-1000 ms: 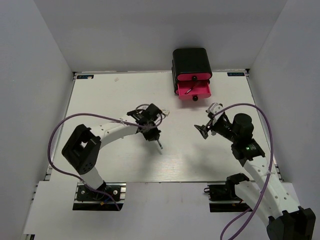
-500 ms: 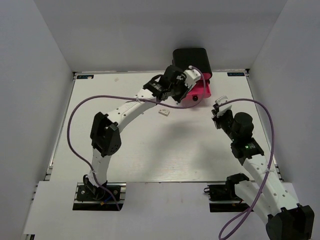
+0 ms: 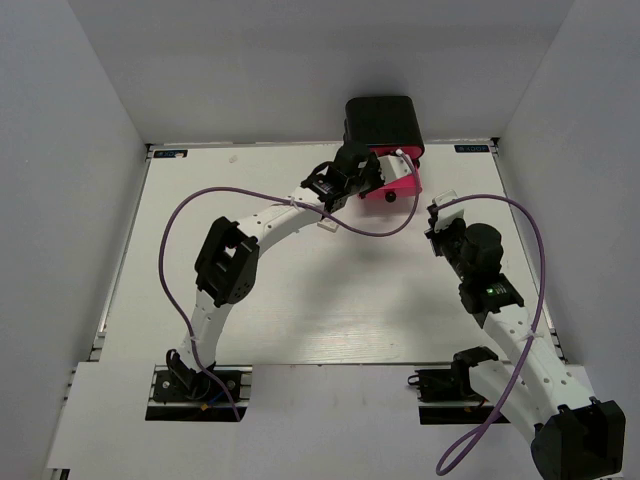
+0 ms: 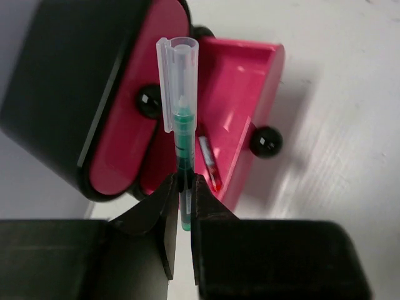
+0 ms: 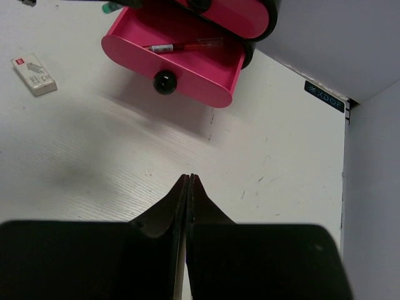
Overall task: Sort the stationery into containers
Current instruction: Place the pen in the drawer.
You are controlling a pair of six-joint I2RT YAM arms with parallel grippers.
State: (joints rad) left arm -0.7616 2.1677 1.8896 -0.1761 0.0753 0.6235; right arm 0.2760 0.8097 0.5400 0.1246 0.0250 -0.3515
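The left gripper (image 4: 181, 187) pinches a green-barrelled pen with a clear cap (image 4: 182, 134) over the open pink-red plastic drawer (image 4: 247, 87) of the glossy black case (image 4: 69, 81). A thin red pen (image 4: 209, 164) lies inside the drawer. The right gripper (image 5: 189, 182) is pressed closed and empty. A small white block (image 5: 34, 74) on the white worktop (image 5: 125, 162) looks like the last thing left to sort.

The black case (image 3: 380, 120) stands at the far edge, its open drawer (image 3: 404, 182) jutting onto the table (image 3: 340, 310). The left arm (image 3: 275, 215) and its looping cable (image 3: 232, 191) slant across the middle. The left gripper (image 4: 182, 187) clamps a green pen (image 4: 182, 134) over the drawer. The right arm (image 3: 485, 275) lines the right edge. Bare tabletop runs along the left edge and the near middle.
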